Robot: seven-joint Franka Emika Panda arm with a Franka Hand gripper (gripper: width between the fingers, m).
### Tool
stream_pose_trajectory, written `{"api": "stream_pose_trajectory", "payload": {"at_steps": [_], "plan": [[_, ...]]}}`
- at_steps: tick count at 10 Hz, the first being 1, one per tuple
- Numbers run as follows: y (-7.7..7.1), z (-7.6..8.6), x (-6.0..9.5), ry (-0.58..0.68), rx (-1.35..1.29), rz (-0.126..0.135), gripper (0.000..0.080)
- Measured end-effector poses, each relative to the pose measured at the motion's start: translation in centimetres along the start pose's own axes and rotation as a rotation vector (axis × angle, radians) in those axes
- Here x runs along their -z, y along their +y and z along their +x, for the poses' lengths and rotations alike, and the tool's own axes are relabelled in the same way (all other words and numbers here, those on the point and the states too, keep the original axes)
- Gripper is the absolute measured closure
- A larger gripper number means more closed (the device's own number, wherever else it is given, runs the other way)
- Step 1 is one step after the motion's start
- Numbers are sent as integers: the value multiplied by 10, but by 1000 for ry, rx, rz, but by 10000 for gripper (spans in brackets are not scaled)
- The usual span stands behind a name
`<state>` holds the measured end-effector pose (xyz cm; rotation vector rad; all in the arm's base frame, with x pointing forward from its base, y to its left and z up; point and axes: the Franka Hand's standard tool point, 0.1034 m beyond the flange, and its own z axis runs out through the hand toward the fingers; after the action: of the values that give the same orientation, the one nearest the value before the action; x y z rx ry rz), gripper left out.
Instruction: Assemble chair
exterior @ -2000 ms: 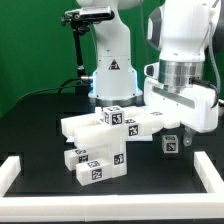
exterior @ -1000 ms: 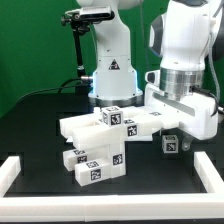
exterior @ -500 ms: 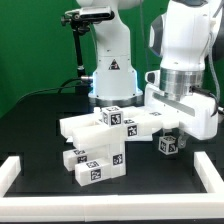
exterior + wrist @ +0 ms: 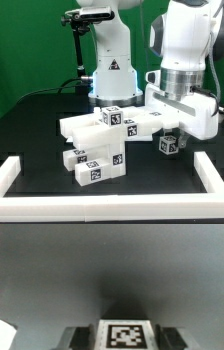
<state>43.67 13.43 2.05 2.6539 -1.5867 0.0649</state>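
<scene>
On the black table (image 4: 40, 120), the cluster of chair parts (image 4: 105, 140) sits at the centre. A small tagged cube (image 4: 170, 146) is at its 3 o'clock, just beside it, held in the gripper's jaws. The border rail (image 4: 100, 205) runs at the cluster's 6 o'clock, the robot base (image 4: 110, 75) at 12 o'clock.

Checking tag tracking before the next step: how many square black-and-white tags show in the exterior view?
About 7: stacked slabs' top, mid-slab, far-right slab, lower block, upright block, front block, small cube in the gripper's jaws. Others may be hidden.
</scene>
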Motion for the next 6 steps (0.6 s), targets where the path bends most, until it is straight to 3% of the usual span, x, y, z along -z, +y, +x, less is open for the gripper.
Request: {"api": "stream_pose_trajectory", "payload": {"at_steps": [1, 3, 4, 6], "plan": [[-2, -11, 17, -22, 12, 23, 517], [5, -17, 54, -71, 3, 78, 517], [7, -20, 73, -103, 8, 92, 517], [9, 1, 112, -158, 28, 138, 517]]}}
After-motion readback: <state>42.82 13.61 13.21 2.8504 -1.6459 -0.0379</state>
